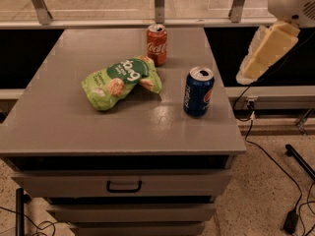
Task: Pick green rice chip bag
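Observation:
The green rice chip bag point(120, 81) lies flat on the grey cabinet top point(74, 127), left of centre, light green with a dark green patch and white lettering. My gripper point(250, 70) hangs in the air off the cabinet's right edge, at the end of the cream arm point(288, 4) coming in from the top right. It is well to the right of the bag, beyond the blue can, and touches nothing.
A red cola can point(157, 44) stands just behind the bag's right end. A blue cola can point(198, 92) stands to the bag's right, near the cabinet's right edge. Drawers point(123, 185) sit below the top. Cables point(275, 166) lie on the floor at right.

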Robot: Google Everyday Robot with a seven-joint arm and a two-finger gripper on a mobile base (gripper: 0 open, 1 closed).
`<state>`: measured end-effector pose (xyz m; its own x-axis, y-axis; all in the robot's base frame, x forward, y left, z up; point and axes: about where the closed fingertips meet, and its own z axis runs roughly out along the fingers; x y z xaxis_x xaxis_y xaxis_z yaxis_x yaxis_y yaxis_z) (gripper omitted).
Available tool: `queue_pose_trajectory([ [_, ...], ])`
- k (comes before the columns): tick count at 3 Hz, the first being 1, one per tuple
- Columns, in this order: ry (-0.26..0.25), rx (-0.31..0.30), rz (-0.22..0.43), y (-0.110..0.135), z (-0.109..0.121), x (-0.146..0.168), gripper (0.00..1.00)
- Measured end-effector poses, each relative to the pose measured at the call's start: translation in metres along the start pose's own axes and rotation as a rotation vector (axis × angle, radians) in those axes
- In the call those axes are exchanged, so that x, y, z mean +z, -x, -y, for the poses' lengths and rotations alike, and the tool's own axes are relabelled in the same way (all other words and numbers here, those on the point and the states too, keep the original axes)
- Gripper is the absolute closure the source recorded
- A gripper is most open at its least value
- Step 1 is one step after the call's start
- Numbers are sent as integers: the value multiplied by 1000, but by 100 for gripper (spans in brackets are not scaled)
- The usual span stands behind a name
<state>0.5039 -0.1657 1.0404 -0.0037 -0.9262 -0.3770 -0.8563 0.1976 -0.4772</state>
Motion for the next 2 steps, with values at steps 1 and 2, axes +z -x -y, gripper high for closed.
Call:
queue_pose_trajectory([
  [1,-36,-11,157,18,24,9,0],
  [2,-58,-27,344,46,43,20,0],
])
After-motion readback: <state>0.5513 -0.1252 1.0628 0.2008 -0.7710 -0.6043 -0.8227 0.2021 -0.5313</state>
